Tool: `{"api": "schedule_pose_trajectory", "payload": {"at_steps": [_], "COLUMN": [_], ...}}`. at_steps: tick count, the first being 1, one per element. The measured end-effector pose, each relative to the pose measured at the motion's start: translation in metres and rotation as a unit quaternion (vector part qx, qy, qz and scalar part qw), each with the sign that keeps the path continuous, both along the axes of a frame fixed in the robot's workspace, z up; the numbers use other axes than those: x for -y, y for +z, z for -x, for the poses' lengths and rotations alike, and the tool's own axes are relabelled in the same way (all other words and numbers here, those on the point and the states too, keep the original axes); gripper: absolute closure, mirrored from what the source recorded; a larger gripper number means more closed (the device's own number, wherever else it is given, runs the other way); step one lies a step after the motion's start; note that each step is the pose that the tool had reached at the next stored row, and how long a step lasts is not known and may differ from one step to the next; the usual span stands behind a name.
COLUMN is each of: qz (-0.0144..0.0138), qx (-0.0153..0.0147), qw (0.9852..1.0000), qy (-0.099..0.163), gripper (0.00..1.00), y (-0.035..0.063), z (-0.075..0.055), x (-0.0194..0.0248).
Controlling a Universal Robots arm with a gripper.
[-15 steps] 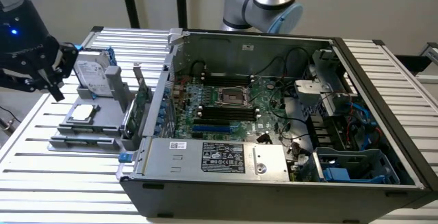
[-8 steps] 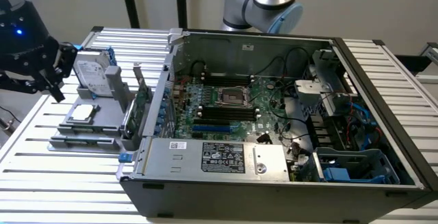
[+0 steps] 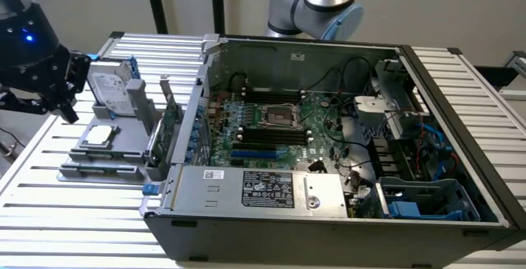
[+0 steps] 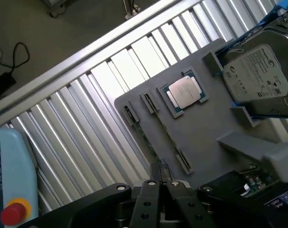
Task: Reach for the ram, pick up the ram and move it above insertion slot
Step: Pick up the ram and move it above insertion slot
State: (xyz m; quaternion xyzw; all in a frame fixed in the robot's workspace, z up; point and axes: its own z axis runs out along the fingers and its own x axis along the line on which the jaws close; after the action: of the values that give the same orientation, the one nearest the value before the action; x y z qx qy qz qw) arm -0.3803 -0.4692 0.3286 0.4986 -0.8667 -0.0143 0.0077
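The ram (image 4: 149, 143) is a thin green strip standing on edge between small clips on the grey fixture (image 4: 201, 133). My gripper (image 4: 162, 189) hangs above the slatted table, its black fingers shut with nothing between them, and the near end of the ram lies just ahead of the fingertips. In the exterior view the gripper (image 3: 59, 108) is at the far left, beside the fixture (image 3: 86, 170) and well away from the open computer case. The insertion slot (image 3: 271, 136) is one of several long black sockets on the motherboard, near the square processor socket (image 3: 274, 116).
A silver hard drive (image 4: 257, 71) in a blue frame and a square processor chip (image 4: 184, 92) share the fixture. An upright green card (image 3: 170, 127) stands between the fixture and the case wall (image 3: 193, 127). A pendant with a red button (image 4: 13, 212) lies close to the gripper.
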Motion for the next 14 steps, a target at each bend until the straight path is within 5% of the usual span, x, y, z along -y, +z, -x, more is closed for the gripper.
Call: {"api": "schedule_pose_trajectory", "payload": {"at_steps": [7,14], "qz": [0.0,0.0], "qx": [0.0001,0.0006], "qw": [0.998,0.9919], "qy": [0.064,0.127], "gripper": [0.89,0.89], "y": [-0.0013,-0.0024], "z": [0.0,0.0], "x": [0.0,0.0]}}
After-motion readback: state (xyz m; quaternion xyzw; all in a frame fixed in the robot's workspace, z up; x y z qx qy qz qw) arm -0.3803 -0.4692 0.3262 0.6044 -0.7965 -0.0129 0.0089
